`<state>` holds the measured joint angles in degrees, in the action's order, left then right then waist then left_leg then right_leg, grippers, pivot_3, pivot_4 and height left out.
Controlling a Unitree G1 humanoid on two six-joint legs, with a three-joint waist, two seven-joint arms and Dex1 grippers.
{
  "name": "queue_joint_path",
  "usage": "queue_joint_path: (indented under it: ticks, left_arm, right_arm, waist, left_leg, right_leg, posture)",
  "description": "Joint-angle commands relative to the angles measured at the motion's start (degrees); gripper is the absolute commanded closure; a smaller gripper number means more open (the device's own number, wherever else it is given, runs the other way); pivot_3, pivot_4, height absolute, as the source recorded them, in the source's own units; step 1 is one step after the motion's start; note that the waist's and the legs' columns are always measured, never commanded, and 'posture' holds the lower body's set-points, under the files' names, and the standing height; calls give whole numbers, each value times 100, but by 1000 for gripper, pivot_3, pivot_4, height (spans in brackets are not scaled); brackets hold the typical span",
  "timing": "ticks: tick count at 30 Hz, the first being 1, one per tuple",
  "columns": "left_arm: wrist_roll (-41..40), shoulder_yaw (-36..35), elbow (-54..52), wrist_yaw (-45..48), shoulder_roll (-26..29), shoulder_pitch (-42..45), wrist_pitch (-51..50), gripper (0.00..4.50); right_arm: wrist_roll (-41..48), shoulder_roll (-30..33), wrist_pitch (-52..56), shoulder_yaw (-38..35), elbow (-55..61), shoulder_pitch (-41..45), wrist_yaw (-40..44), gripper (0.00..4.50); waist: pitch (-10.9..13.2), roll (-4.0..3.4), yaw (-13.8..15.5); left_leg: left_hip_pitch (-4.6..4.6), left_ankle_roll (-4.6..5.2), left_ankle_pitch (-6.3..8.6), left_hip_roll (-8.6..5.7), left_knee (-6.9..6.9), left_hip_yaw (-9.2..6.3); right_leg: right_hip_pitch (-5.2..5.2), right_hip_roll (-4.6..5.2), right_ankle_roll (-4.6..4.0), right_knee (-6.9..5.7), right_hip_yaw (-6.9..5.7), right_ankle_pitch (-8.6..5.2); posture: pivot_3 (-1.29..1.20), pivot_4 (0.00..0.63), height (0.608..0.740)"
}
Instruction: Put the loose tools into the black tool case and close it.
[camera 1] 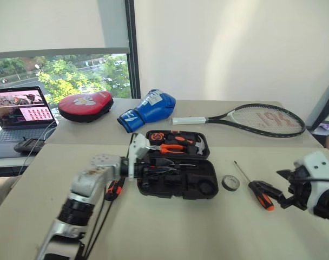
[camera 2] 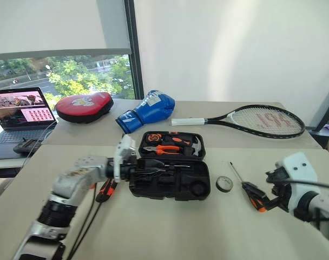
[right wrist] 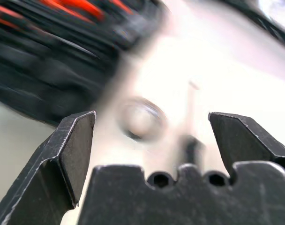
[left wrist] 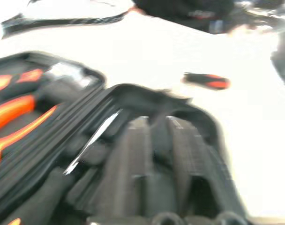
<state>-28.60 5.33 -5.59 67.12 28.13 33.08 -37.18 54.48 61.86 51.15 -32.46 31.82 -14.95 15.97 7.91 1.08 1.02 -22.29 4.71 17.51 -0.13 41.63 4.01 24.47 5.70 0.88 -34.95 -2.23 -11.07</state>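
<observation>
Head views: the black tool case (camera 1: 178,170) lay open near the middle of the desk (camera 1: 170,233), orange pliers (camera 1: 172,147) and a hammer (camera 1: 199,145) seated in its far half. The left end effector (camera 1: 148,172) hovered at the case's left edge over the near half; whether its fingers were apart could not be told here. A utility knife lay just left of the case, under the left arm. The small black tape roll (camera 1: 230,182) sat on the desk right of the case, and a long screwdriver (camera 1: 251,184) lay beyond it, beside the right end effector (camera 1: 286,189).

Left wrist view: blurred; case recesses close below, the long screwdriver's handle further off on the desk.

Right wrist view: right end effector's fingers (right wrist: 70,140) spread wide, holding nothing, tape roll between them on the desk.
</observation>
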Motion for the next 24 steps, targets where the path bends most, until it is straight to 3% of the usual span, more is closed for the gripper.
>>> queue_joint_path:
  ticks: [1, 5, 9, 12, 14, 20, 24]
  left_arm:
    - [-680, -33, -938, 314, 361, -32, -559, 1603]
    - [-1033, -64, -1404, 455, 776, -95, -879, 299]
    - [-1295, -230, -1713, 319, 1049, -160, -1057, 299]
    - [-1469, -390, -1930, 168, 1202, -301, -1135, 275]
    - [-1522, -471, -2103, 8, 1266, -468, -1158, 275]
    - [-1411, -566, -2130, -426, 1184, -897, -881, 275]
    - [-1596, -1012, -1574, -414, 761, -1082, -270, 275]
  right_arm:
    - [-434, 455, 166, 693, -1052, 687, 774, 0]
    - [-949, 519, 58, 1615, -2148, 1610, 1483, 0]
    - [-1456, 411, 128, 2294, -2751, 2139, 1889, 0]
    - [-1837, 153, 134, 2854, -3197, 2501, 2113, 682]
    - [-2011, 24, 96, 2981, -3316, 2600, 2200, 1466]
    - [-2288, -64, -302, 2595, -2777, 2440, 2386, 3497]
    - [-1862, 30, -291, 1992, -1505, 2402, 2727, 3523]
  waist:
    - [4, -3, 27]
    - [8, -1, 9]
    - [11, -4, -12]
    - [13, -6, -32]
    - [14, -6, -32]
    - [18, -8, -29]
    - [36, -37, -14]
  left_leg:
    - [4, 1, 1, -1, 2, -3]
    - [4, 4, 2, -3, 3, -1]
    - [5, 0, 0, -1, -1, -1]
    - [5, -4, -2, 0, -2, -1]
    - [5, -4, -2, 0, -3, -1]
    - [9, -6, -3, 0, -3, -1]
    - [4, -8, -3, 0, -3, -2]
  right_leg:
    - [-8, -5, 5, 0, -2, -3]
    - [-10, -17, 7, 4, 3, -3]
    - [-7, -26, 31, -1, 1, 5]
    - [-5, -29, 43, -1, 2, 11]
    - [-5, -28, 44, 0, 3, 11]
    - [-8, -26, 48, -1, 6, 13]
    - [-1, -24, 51, -4, 6, 15]
  posture:
    - [0, 150, 740]
    - [0, 150, 740]
    - [0, 150, 740]
    - [0, 150, 740]
    - [0, 150, 740]
    - [0, 150, 740]
    - [0, 150, 740]
